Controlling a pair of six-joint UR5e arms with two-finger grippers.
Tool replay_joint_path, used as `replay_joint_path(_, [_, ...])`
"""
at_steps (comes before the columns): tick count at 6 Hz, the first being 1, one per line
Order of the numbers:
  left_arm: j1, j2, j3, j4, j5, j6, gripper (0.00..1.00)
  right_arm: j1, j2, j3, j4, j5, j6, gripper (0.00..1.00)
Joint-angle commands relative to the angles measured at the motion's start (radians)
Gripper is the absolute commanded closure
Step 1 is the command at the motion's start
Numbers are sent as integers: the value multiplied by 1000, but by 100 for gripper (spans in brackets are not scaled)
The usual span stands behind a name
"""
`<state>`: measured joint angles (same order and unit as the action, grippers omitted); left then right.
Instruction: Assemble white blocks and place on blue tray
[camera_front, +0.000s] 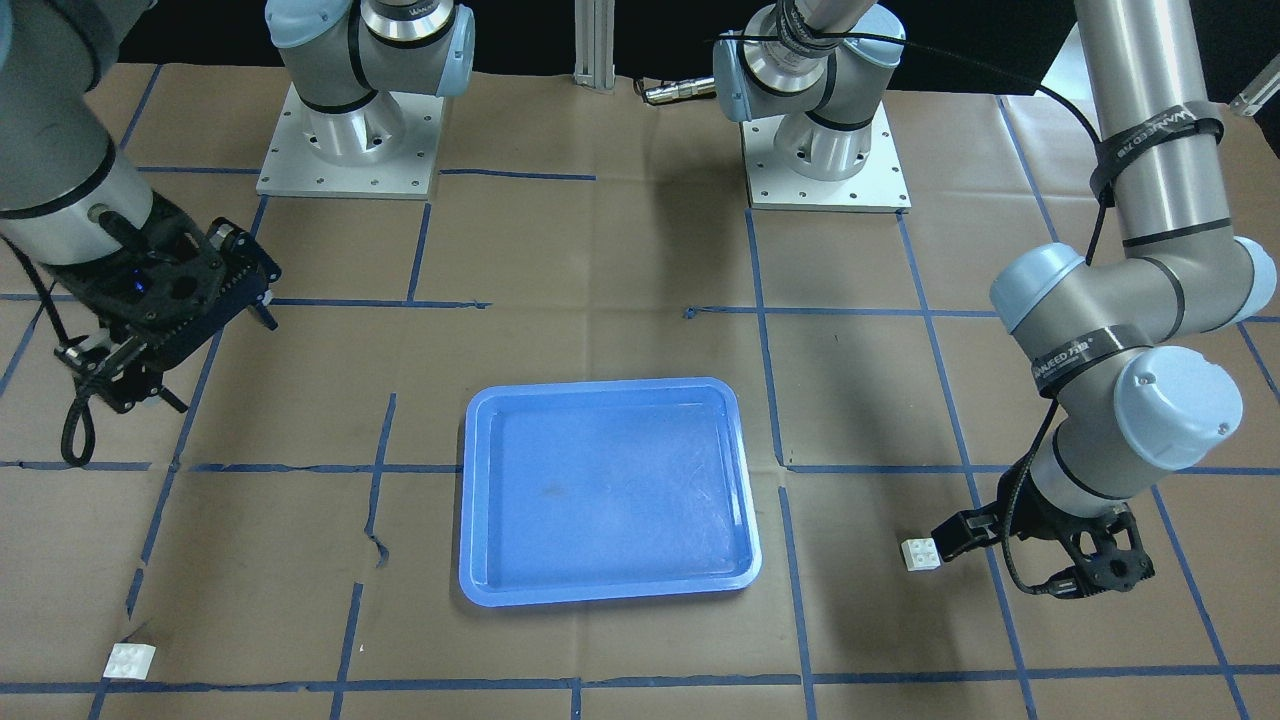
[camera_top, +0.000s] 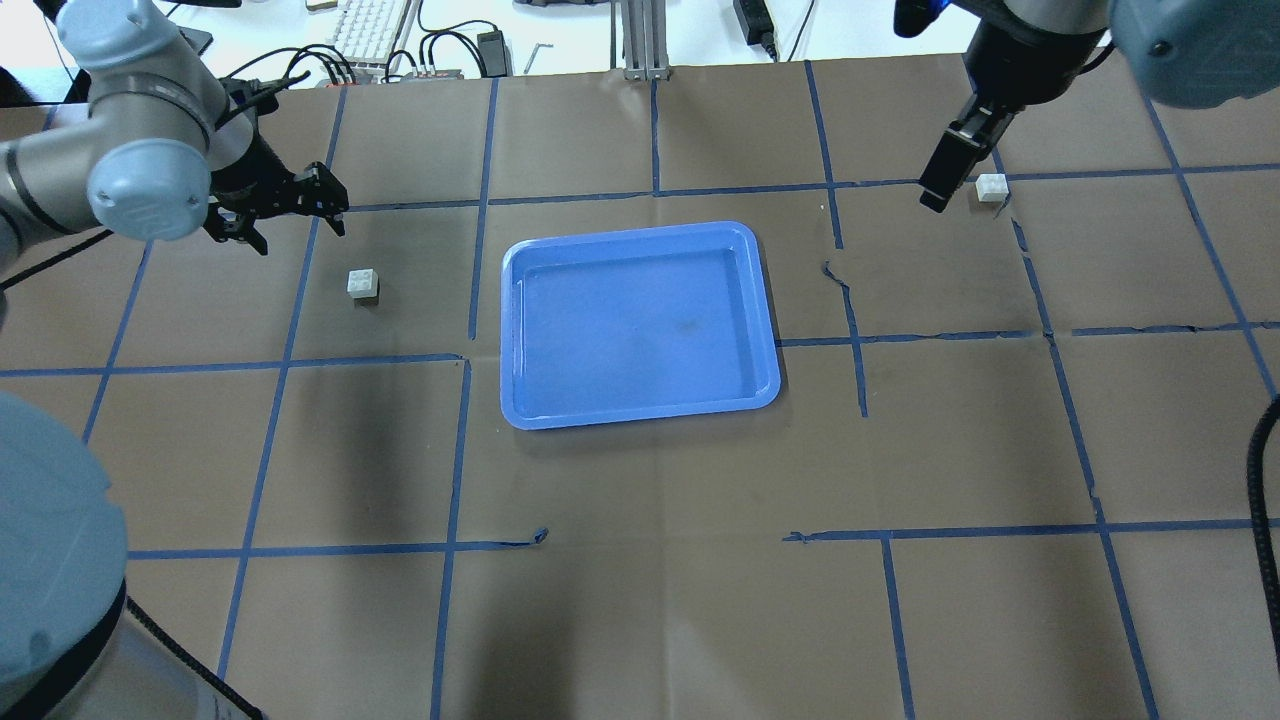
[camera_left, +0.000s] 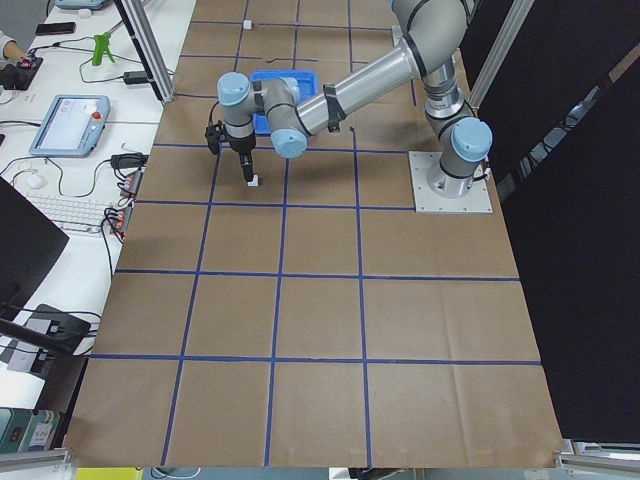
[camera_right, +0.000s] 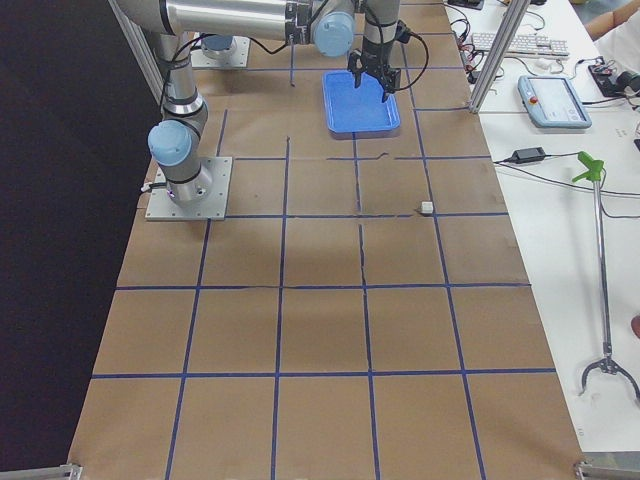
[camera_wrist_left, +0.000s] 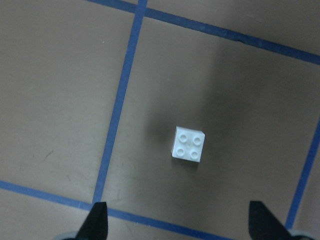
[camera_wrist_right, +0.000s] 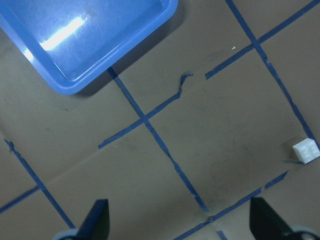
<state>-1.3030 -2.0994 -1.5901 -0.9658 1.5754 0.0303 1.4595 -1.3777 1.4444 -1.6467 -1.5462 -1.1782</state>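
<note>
One white block (camera_top: 363, 285) lies on the paper left of the blue tray (camera_top: 640, 410). My left gripper (camera_top: 295, 228) hovers open just behind it. The left wrist view shows this block (camera_wrist_left: 190, 145) studs up, ahead of the two open fingertips (camera_wrist_left: 97, 220). The other white block (camera_top: 992, 187) lies at the far right. My right gripper (camera_top: 940, 190) hangs open above the paper just left of it. In the right wrist view that block (camera_wrist_right: 306, 151) sits at the right edge and the tray's corner (camera_wrist_right: 75, 80) is at top left. The tray is empty.
Brown paper with blue tape grid lines (camera_top: 470, 260) covers the table. The two arm bases (camera_front: 350, 140) stand at the robot's side. A keyboard and cables (camera_top: 380, 40) lie beyond the far edge.
</note>
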Motion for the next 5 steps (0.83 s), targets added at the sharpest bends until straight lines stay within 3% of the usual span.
replay_joint_path(1, [1,-77,-14,73,-3,-1,1,-45,119,-120,-1,-9,-437,0])
replay_joint_path(4, [-9,-79,-34,71,-6,176,1,-158,357,-358,10,8,-866,1])
replay_joint_path(5, [-10,-76,-62,71,-6,197,2,-213,424,-392,16,117,-924,1])
